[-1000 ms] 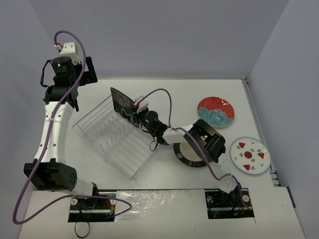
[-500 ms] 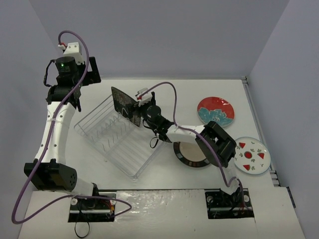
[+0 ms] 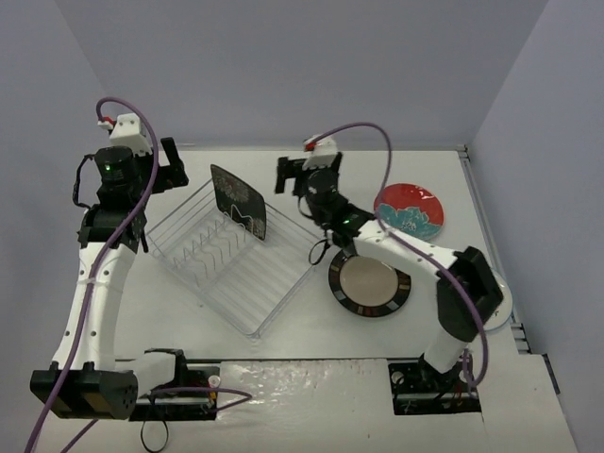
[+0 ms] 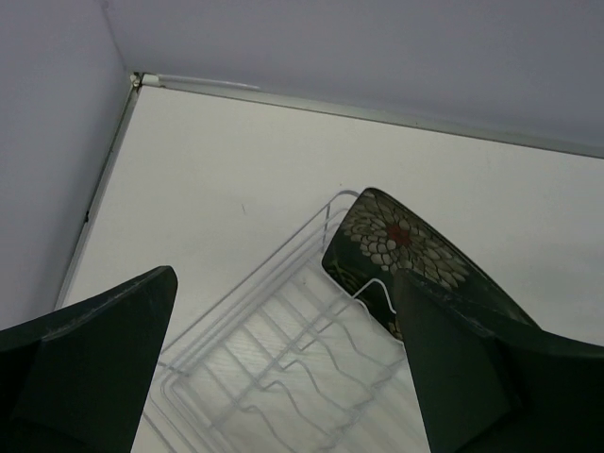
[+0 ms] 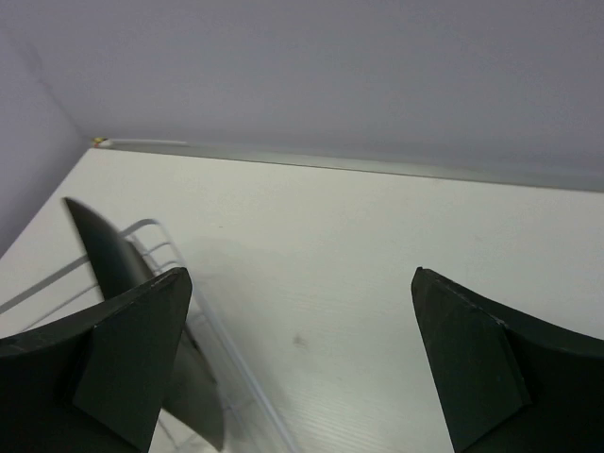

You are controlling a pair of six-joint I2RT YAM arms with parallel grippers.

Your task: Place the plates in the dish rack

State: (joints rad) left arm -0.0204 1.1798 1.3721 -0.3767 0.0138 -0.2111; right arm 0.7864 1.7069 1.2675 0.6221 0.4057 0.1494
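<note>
Right gripper (image 5: 297, 278) wide, empty, near dish rack (image 3: 226, 274) far corner. Left gripper (image 4: 283, 278) wide, empty. Square black floral plate (image 3: 238, 201) tilted on edge at rack's far end. Beige striped-rim plate (image 3: 370, 283) and red-and-teal floral plate (image 3: 409, 209) flat on table (image 3: 311, 326).

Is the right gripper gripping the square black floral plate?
No: the right gripper is open and apart from the square black floral plate, which stands on edge in the dish rack.
</note>
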